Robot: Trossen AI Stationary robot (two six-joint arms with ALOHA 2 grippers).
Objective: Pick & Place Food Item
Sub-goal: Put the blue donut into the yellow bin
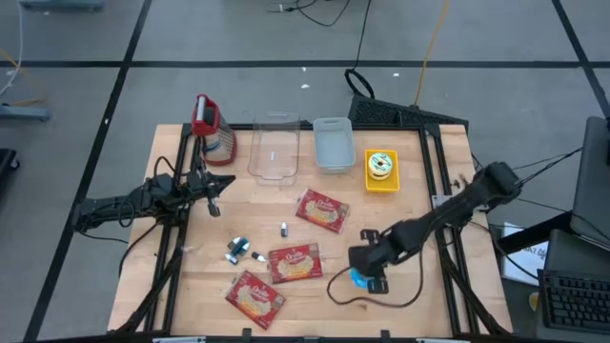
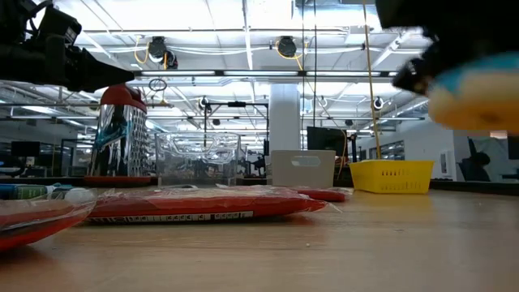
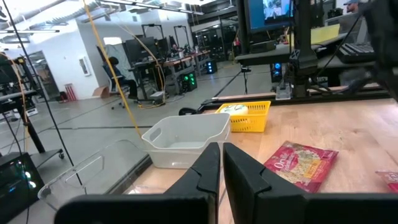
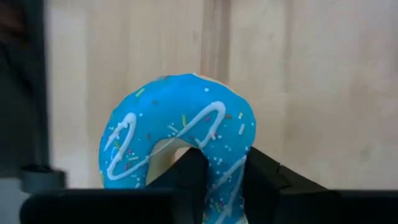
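Note:
A blue-iced doughnut with white stripes and sprinkles (image 4: 180,124) is in my right gripper (image 4: 225,163), which is shut on it over the table's near right part (image 1: 366,274). The low view shows the doughnut (image 2: 477,97) well above the tabletop. My left gripper (image 3: 222,163) is shut on nothing and points level over the table's left side (image 1: 217,189), far from the doughnut. My right gripper pinches one side of the doughnut's ring (image 4: 229,149). One finger (image 4: 186,171) stands at the hole and the other (image 4: 268,175) on the outer rim. The fingers come slanting down from above. The doughnut lies roughly flat in the hold, lifted clear of the table.
Three red snack packets (image 1: 322,211) (image 1: 294,264) (image 1: 255,295) lie mid-table. A clear tub (image 1: 274,148), a grey bin (image 1: 333,143) and a yellow basket (image 1: 381,170) line the far edge, with a red-topped grater (image 1: 210,129) at far left. Small items (image 1: 238,250) lie near the packets.

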